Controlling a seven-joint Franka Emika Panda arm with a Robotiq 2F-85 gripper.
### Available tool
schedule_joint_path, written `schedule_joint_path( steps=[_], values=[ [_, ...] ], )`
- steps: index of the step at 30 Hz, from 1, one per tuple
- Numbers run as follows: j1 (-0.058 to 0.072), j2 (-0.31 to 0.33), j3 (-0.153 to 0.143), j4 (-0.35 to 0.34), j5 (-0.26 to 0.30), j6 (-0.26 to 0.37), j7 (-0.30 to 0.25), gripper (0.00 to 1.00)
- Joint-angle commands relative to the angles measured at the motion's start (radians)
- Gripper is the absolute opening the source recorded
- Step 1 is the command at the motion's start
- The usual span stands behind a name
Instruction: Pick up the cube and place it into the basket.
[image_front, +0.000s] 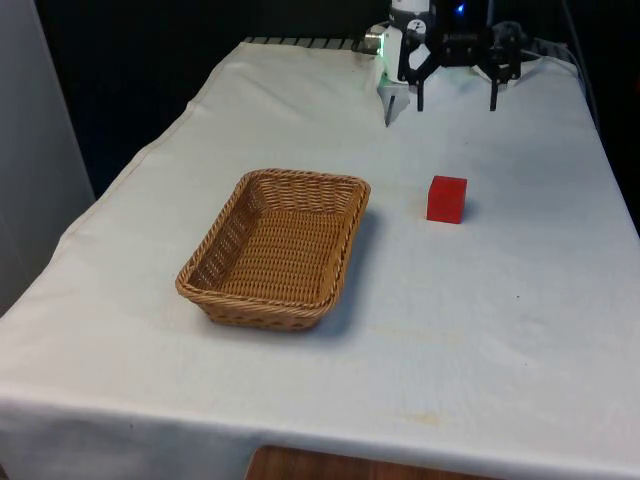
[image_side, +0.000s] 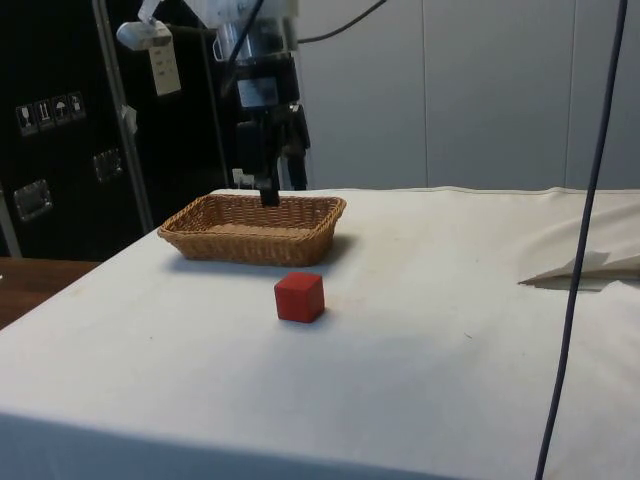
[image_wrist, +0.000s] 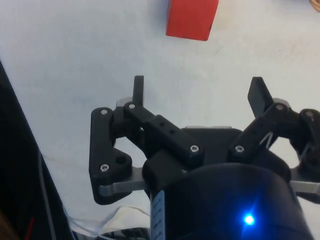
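One red cube (image_front: 446, 199) on the white-clothed counter (image_front: 480, 330), resting flat and alone, at about 3 o'clock from the basket (image_front: 275, 248) in the front view, near it but clearly apart. Plain, solid red all over, matte, with crisp straight edges and no markings to be made out; top face a shade lighter than the sides in the front view. In the side view, same cube (image_side: 299, 297) at roughly 5 o'clock from the basket (image_side: 252, 228), turned slightly so two side faces show.

Basket: light brown wicker, rectangular with rounded corners, shallow flaring walls, open weave along the sides, nothing inside.

Hand (image_front: 455, 103) black, hanging above the counter at about 12 o'clock from the cube in the front view, well apart from it, fingers pointing down. Spread wide and holding nothing: in the wrist view, hand (image_wrist: 197, 92) with both fingers (image_wrist: 138, 89) far apart, bare cloth between them, cube (image_wrist: 191, 19) ahead of the fingertips and untouched. In the side view, hand (image_side: 268, 193) seen over the basket's far rim.
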Motion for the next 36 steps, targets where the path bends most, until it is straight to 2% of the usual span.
schedule_joint_path(
  steps=[1,2,9,10,11,17,19,20,27,28,29,36],
  values=[
    [0.000,0.002,0.000,0.000,0.000,0.000,0.003,1.00],
    [0.002,0.002,0.002,-0.008,0.006,0.018,0.011,1.00],
    [0.003,0.011,0.015,-0.012,-0.004,0.026,0.037,1.00],
    [0.000,0.010,0.015,-0.009,0.000,0.015,0.029,1.00],
    [0.004,0.013,0.016,-0.012,-0.005,0.028,0.040,1.00],
    [0.005,0.034,0.029,-0.010,-0.014,0.041,0.065,1.00],
    [0.000,0.035,0.034,-0.009,-0.006,0.033,0.057,1.00],
    [0.005,0.042,0.033,-0.011,-0.016,0.048,0.072,1.00],
    [0.005,0.078,0.044,-0.011,-0.019,0.077,0.099,1.00],
    [0.001,0.073,0.046,-0.009,-0.007,0.064,0.083,1.00],
    [0.006,0.087,0.046,-0.011,-0.020,0.086,0.107,1.00],
    [0.007,0.117,0.056,-0.012,-0.035,0.122,0.144,1.00]
  ],
)
